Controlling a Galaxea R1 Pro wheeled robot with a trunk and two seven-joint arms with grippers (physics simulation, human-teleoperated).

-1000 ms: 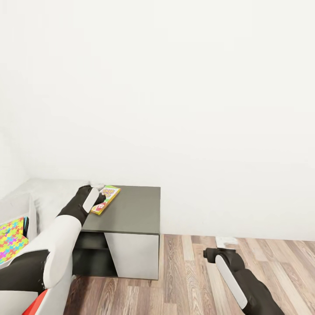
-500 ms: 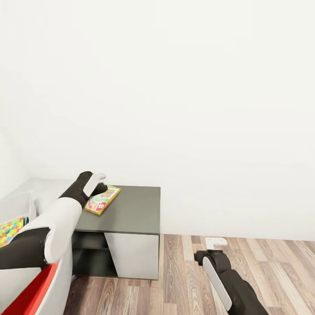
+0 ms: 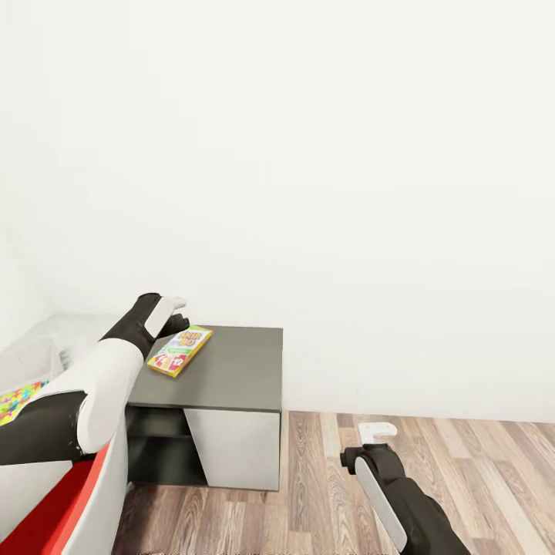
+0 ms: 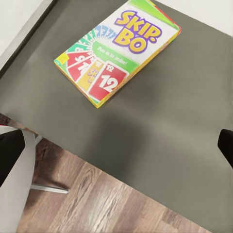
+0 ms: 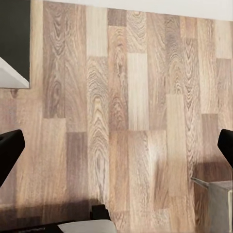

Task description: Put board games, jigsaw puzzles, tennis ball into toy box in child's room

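1. I am holding the left tool (image 3: 176,314) spread wide and empty above the game box (image 4: 119,48).
2. The box is lying flat on the dark worktop (image 3: 231,370).
3. Next, I am judging, comes descending and gripping its edge; the right tool (image 3: 378,430), also parted, is idling over the floor (image 5: 131,121).

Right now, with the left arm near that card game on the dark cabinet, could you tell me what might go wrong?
1. The board game lies flat on the dark cabinet top, so the open left gripper may struggle to get under an edge.
2. It sits near the cabinet's edge; a push could perhaps slide it off.
3. The right gripper hangs open over the wood floor, too far to help.
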